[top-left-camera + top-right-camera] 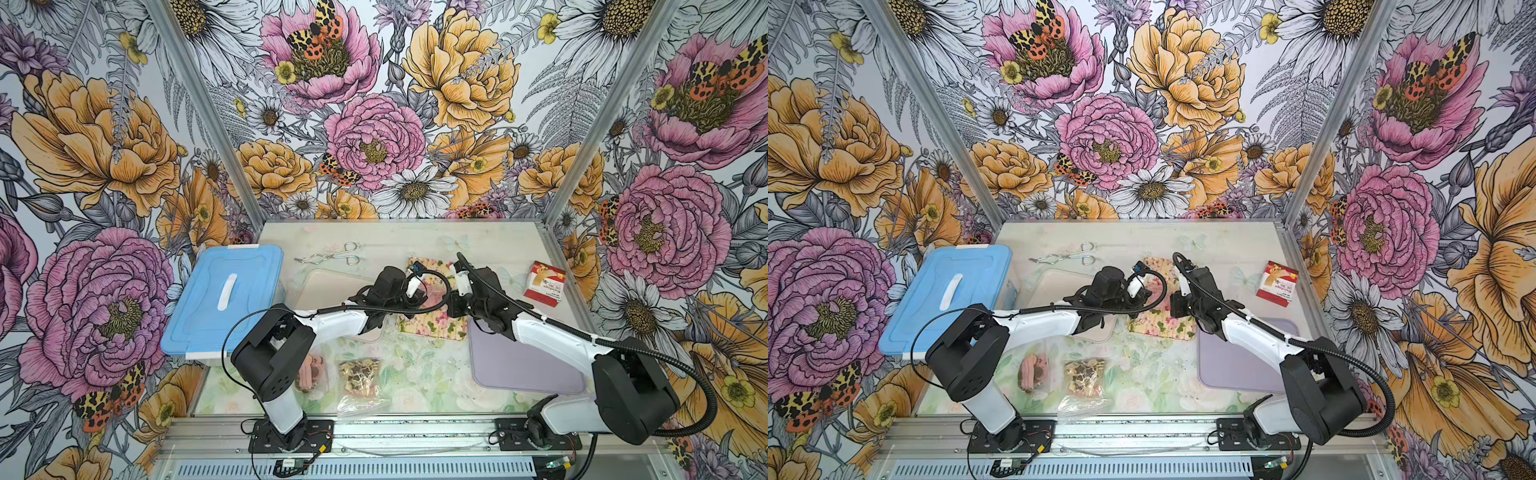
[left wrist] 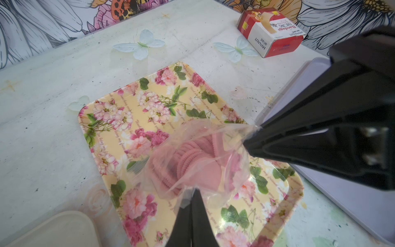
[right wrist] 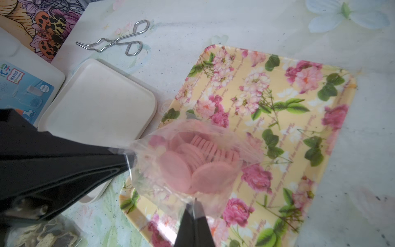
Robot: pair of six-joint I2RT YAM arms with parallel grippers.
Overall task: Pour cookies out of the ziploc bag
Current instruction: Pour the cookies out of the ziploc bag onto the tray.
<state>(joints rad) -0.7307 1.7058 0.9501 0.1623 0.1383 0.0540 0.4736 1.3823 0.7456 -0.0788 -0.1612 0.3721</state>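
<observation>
A clear ziploc bag (image 2: 198, 158) (image 3: 192, 162) hangs just above a yellow floral tray (image 2: 128, 102) (image 3: 288, 85). Inside it, pink round cookies (image 2: 192, 154) (image 3: 186, 169) lie bunched together. My left gripper (image 2: 195, 190) is shut on one edge of the bag. My right gripper (image 3: 193, 202) is shut on another edge. Each wrist view also shows the other arm's gripper pinching the plastic, the right gripper (image 2: 252, 136) and the left gripper (image 3: 126, 158). In both top views the wrists meet over the tray (image 1: 432, 328) (image 1: 1163, 324) and hide the bag.
Two more cookie bags (image 1: 311, 370) (image 1: 359, 374) lie near the table's front. A blue lidded bin (image 1: 224, 299) stands at the left. A cream tray (image 3: 100, 100), metal tongs (image 3: 119, 40), a lilac tray (image 1: 528, 365) and a red box (image 2: 269, 30) surround the floral tray.
</observation>
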